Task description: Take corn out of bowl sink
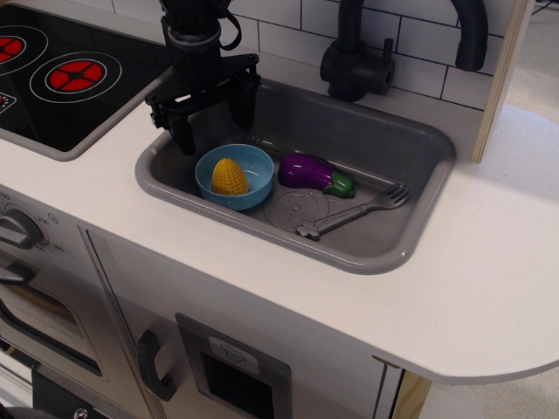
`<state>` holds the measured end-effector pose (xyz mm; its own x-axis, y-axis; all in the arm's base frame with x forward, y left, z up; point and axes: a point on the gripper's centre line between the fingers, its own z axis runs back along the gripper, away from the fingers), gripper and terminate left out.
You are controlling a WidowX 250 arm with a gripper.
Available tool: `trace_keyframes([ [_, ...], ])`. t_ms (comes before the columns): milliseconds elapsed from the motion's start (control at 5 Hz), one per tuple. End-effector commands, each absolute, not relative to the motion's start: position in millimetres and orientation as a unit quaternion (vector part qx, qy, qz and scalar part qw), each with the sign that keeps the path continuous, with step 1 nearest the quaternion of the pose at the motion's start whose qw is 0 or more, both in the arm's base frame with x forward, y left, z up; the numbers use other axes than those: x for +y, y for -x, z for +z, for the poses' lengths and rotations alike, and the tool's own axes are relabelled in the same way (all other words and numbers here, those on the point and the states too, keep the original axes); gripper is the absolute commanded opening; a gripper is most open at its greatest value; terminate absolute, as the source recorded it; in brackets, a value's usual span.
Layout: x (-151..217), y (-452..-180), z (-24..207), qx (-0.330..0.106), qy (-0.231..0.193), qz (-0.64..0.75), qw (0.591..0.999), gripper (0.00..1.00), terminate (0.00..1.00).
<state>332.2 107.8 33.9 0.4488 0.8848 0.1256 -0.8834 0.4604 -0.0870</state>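
Observation:
The yellow corn (230,177) lies in the light-blue bowl (253,161), which sits at the left end of the grey sink (410,236). My black gripper (213,129) hangs open and empty over the sink's back left corner, just above and behind the bowl. Its left finger is by the sink's left rim and its right finger is behind the bowl. It touches neither the corn nor the bowl.
A purple eggplant (313,173) lies right of the bowl. A grey fork (354,210) and the flat drain disc (297,209) lie in the sink. A black faucet (354,61) stands behind. The stovetop (61,83) is at the left.

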Motion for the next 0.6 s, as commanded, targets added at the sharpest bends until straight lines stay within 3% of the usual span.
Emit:
trace_keyframes([
  [0,105,-335,38,-0.093,0.008,0.543,0.835,1.00,0.00],
  [400,99,-337,27,-0.081,0.007,0.561,0.824,1.00,0.00],
])
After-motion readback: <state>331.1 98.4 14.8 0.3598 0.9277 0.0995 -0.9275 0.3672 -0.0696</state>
